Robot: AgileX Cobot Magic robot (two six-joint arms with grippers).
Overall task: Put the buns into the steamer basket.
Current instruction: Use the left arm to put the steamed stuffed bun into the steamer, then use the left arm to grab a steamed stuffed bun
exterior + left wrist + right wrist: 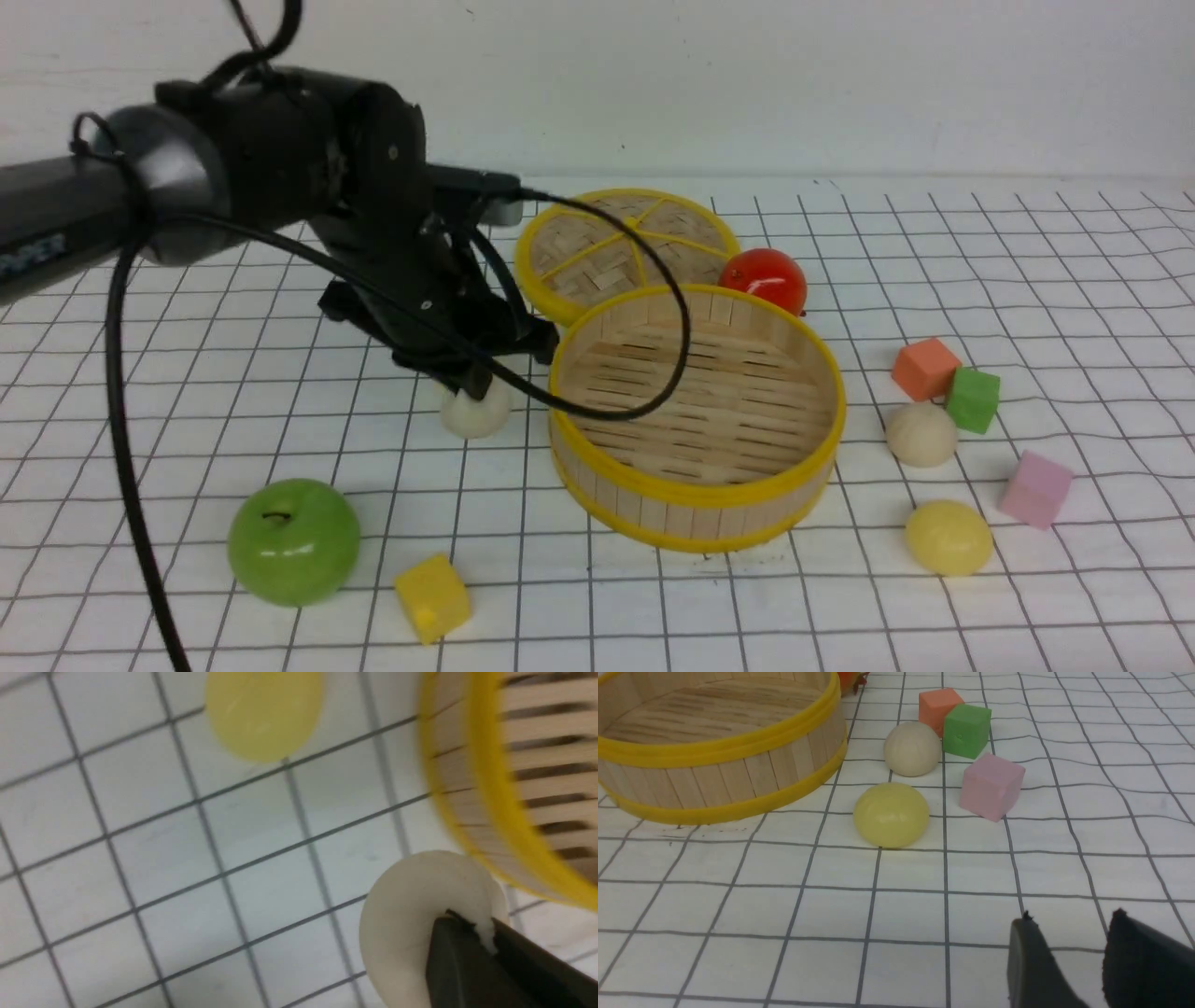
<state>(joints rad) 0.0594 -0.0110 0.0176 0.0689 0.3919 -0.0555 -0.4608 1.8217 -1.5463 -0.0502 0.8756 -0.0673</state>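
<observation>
Currently the left tool (476, 378) is pinching the off-white bun (476, 411) at centre-left of the front view, just beside the outer wall of the steamer basket (700, 490). In the left wrist view the two dark fingers are pressed into the bun's top, with soft material squeezed up between them. The hold looks shallow.

Procedure, as judged from this state:
1. Keep the pinch firm. Do not tighten it further, because the bun deforms.
2. Raise the bun straight up until its base clears the yellow top rim.
3. Carry it across to the middle of the slatted floor, lower it, then spread the tool.
4. Watch the black cable (686, 345), which loops across the basket's mouth in the front view.

Orientation: the bun is a round dome with its base toward the bench (233, 392). It shows no marked long axis, so grip angle matters little. The basket's mouth faces up.

The right tool (1071, 914) is spread and holds nothing. A beige bun (913, 749) and a yellow bun (891, 814) lie ahead of it, and another yellow bun (264, 714) shows in the left wrist view.
</observation>
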